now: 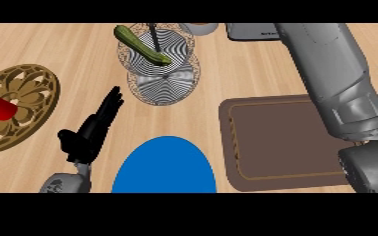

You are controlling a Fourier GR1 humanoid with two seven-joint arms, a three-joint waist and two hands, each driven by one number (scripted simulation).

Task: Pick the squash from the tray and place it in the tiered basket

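Note:
The green squash (140,45) lies tilted in the upper tier of the wire tiered basket (181,87), which stands at the counter's far middle with black-and-white striped bottoms. The brown tray (284,145) at the right holds nothing. My left hand (94,128) rests open at the lower left, fingers straight and pointing toward the basket, well short of it. My right forearm (332,80) runs from the lower right corner up past the tray to the top edge. The right hand itself is out of sight beyond that edge.
A blue plate (164,167) sits at the near middle between my left hand and the tray. A golden ornate plate (29,97) with a red item (6,109) is at the left edge. A grey object (251,31) and a pale bowl (201,27) lie at the far edge.

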